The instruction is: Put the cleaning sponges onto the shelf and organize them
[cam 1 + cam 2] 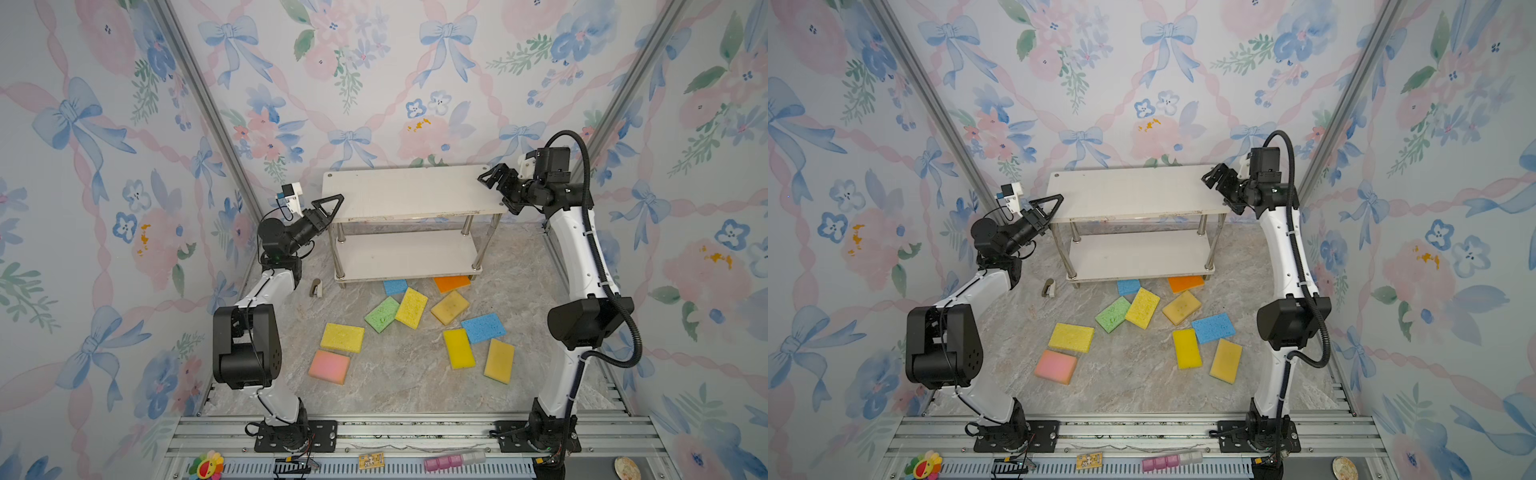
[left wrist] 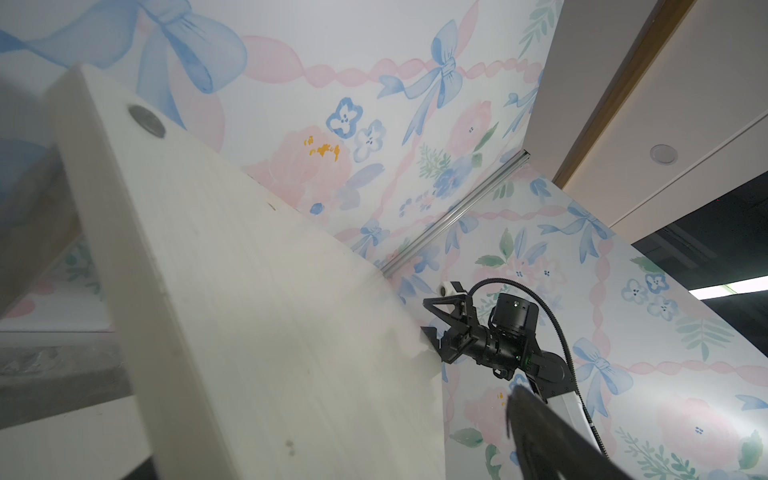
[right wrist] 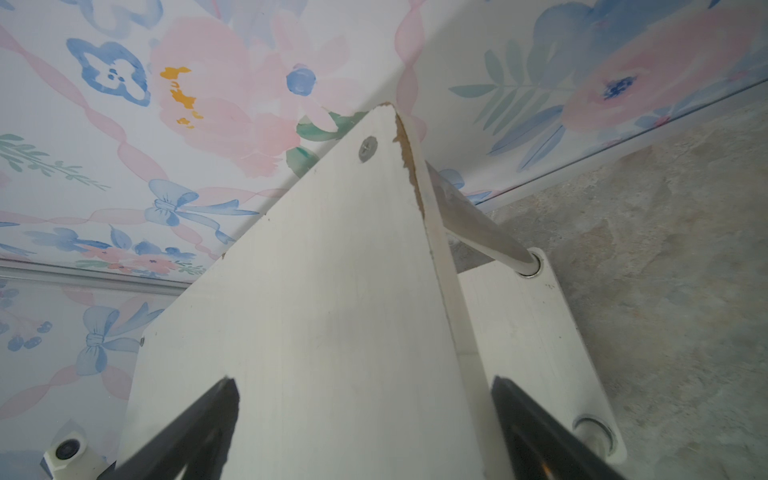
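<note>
- Top views: left gripper (image 1: 334,205) and right gripper (image 1: 492,174) wide open, one at each shelf (image 1: 411,191) end; sponges (image 1: 411,307) loose on floor (image 1: 395,382) below both, none shelved.
- Left wrist: shelf top close ahead, nothing held.
- Right wrist: jaws spread astride shelf corner.
- Likely at the start; next, drop to a sponge, pinch its sides.

No lettering can be read anywhere; the small yellow card (image 1: 371,460) on the front rail (image 1: 415,432) is too blurred.
</note>
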Controlling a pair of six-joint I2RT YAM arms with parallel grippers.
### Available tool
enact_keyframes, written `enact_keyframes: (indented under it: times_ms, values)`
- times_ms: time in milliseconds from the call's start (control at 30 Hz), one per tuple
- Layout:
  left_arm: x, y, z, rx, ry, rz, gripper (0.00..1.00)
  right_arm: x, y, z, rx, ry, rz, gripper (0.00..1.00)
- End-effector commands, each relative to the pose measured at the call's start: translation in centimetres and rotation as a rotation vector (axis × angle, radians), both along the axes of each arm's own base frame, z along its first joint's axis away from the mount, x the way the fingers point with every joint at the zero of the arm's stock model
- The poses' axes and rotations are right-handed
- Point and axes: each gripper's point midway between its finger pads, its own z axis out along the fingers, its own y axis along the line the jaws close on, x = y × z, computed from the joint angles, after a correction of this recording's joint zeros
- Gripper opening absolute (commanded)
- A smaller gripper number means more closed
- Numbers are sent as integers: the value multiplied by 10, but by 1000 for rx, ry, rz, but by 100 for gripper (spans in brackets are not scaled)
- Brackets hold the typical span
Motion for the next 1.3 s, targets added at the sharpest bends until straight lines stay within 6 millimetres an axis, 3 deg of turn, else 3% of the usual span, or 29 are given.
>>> enact_keyframes:
  times_ms: [0,167,367,467,533,633,767,833,933,1033,1267]
  values:
    - [-19,-4,-13,12,54,-57,98,-29,16,-14,-10,101,54,97]
    - [-22,37,-16,15,69,61,98,-54,-23,-2,-53,84,-30,97]
    - [-35,60,3,4,34,136,98,-90,-55,19,-11,34,-108,97]
    - [-50,68,-7,10,76,202,98,-121,-69,22,-7,44,-158,97]
    - [-62,70,-32,45,163,255,98,-143,-71,8,8,92,-177,97]
    - [-85,69,-96,191,366,328,98,-181,-62,-26,33,172,-179,99]
    - [-126,56,-161,585,528,356,98,-225,-40,-87,52,295,-163,95]
    - [-146,49,-185,681,585,324,98,-239,-26,-118,32,356,-137,91]
    - [-173,28,-227,686,682,236,98,-248,-7,-155,-10,425,-84,85]
    - [-189,0,-244,728,686,148,98,-253,8,-179,-83,486,-26,83]
    - [-201,-50,-239,717,603,-20,98,-251,42,-232,-186,561,43,71]
